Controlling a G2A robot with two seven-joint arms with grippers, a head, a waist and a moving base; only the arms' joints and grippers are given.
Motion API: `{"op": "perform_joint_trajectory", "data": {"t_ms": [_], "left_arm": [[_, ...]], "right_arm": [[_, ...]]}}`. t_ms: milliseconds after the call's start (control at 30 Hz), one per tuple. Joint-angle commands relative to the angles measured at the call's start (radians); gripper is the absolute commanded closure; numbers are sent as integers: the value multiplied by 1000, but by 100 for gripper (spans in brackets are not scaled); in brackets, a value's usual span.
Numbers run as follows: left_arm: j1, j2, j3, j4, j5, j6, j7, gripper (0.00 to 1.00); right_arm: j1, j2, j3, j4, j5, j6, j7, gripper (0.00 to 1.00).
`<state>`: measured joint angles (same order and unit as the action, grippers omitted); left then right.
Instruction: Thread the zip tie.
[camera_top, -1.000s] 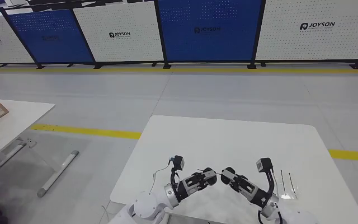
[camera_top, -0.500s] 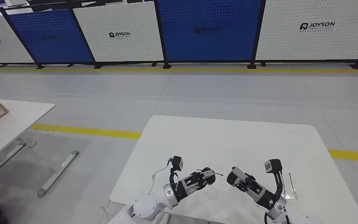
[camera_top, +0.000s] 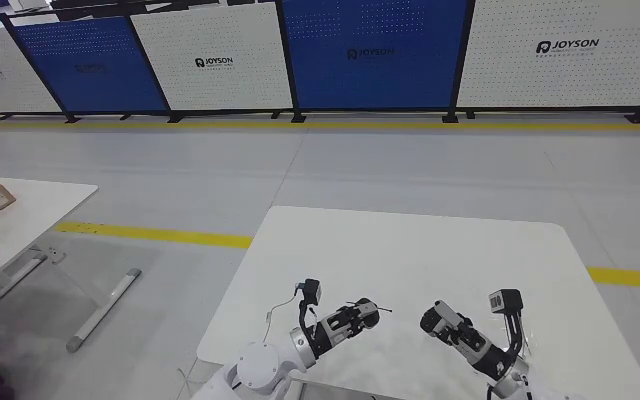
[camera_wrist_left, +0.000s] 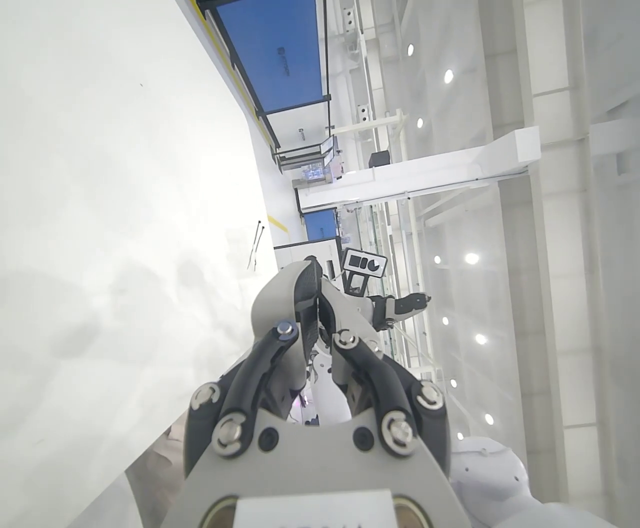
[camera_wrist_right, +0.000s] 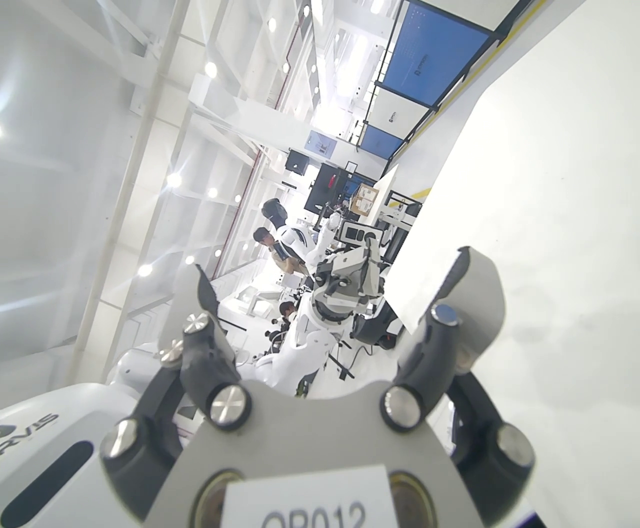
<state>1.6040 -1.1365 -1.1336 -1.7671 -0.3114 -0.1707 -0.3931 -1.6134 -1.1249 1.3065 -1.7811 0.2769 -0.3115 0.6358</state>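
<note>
My left gripper hovers well above the near part of the white table, shut on a thin black zip tie that sticks out past its tips. In the left wrist view the left gripper has its fingers pressed together. My right gripper sits a short way to the right of it, apart from the tie. The right gripper stands open in its own wrist view, with nothing between its fingers.
Two spare black zip ties lie on the table near its right edge, beyond the right arm. The table's near edge runs close under both arms. The far half of the tabletop is bare.
The two grippers were tip to tip a second ago. The right gripper has drawn back to the right and opened; the left has shifted slightly left, keeping the zip tie.
</note>
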Motion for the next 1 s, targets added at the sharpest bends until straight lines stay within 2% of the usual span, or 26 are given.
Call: {"op": "perform_joint_trajectory", "data": {"t_ms": [0,133,233,300,400,633,700,967], "left_arm": [[0,0,0,0,0,0,0,100],[0,0,0,0,0,0,0,100],[-6,-2,14,-6,44,-5,38,100],[-7,-5,9,-22,27,-14,74,100],[-5,-4,-18,-55,-23,-34,83,100],[48,10,-103,-168,-53,-59,51,100],[70,11,-124,-189,-62,-49,94,100],[75,11,-127,-195,-58,-42,104,100]], "right_arm": [[0,0,0,0,0,0,0,0],[0,0,0,0,0,0,0,0],[0,0,0,0,0,0,0,0],[0,0,0,0,0,0,0,0],[0,0,0,0,0,0,0,0],[0,0,0,0,0,0,0,0],[0,0,0,0,0,0,0,0],[0,0,0,0,0,0,0,0]]}}
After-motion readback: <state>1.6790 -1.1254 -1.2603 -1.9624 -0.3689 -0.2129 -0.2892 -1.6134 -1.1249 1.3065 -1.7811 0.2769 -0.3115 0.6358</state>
